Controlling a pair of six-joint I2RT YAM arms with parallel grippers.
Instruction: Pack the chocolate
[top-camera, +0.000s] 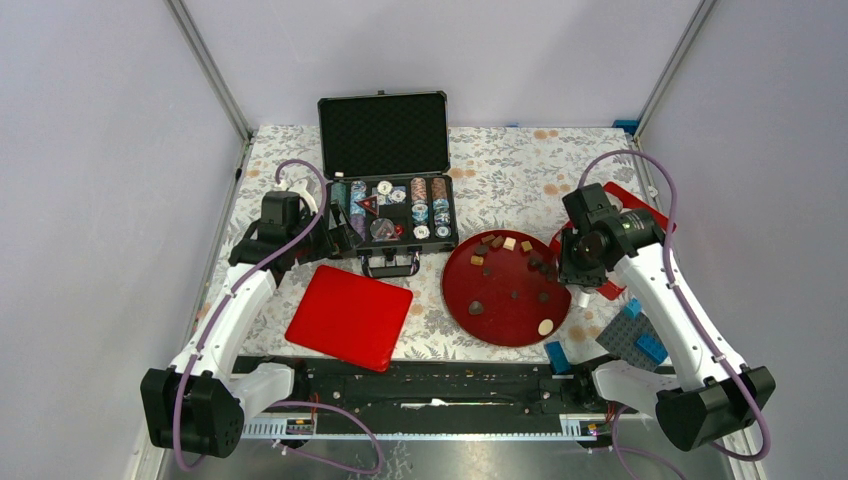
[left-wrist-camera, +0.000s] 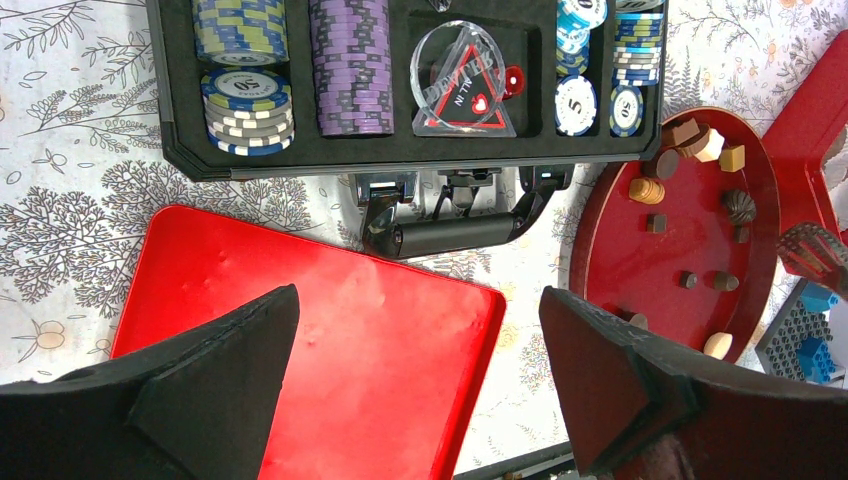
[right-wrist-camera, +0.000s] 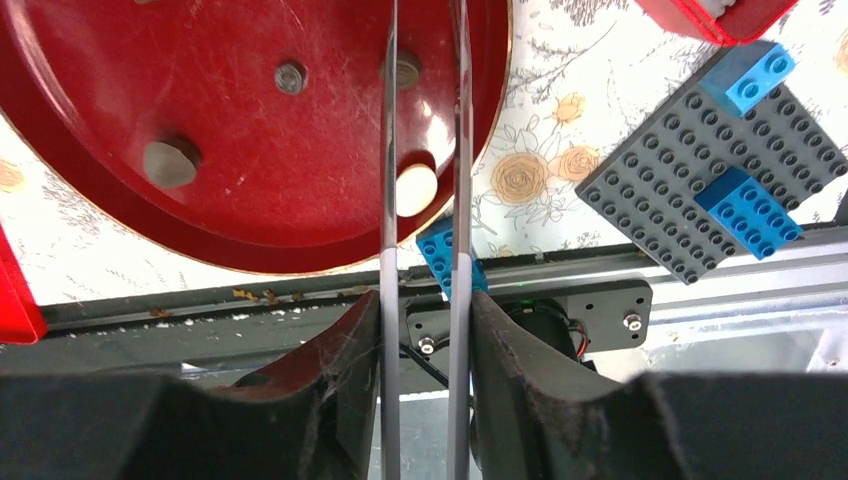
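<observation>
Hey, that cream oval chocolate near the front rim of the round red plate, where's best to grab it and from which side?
Pinch the cream chocolate across its narrower middle, coming straight down from above: it lies flat and alone, and the raised rim of the plate probably blocks a low approach.

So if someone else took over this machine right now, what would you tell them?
Left tool: open, empty, above the flat red square.
Right tool: shut on tongs, blades reaching over the round red plate.
Chocolate pieces: loose on that plate; a red box stands beside it.
Done: tongs held; nothing visibly packed.
Left: pack every piece.
</observation>
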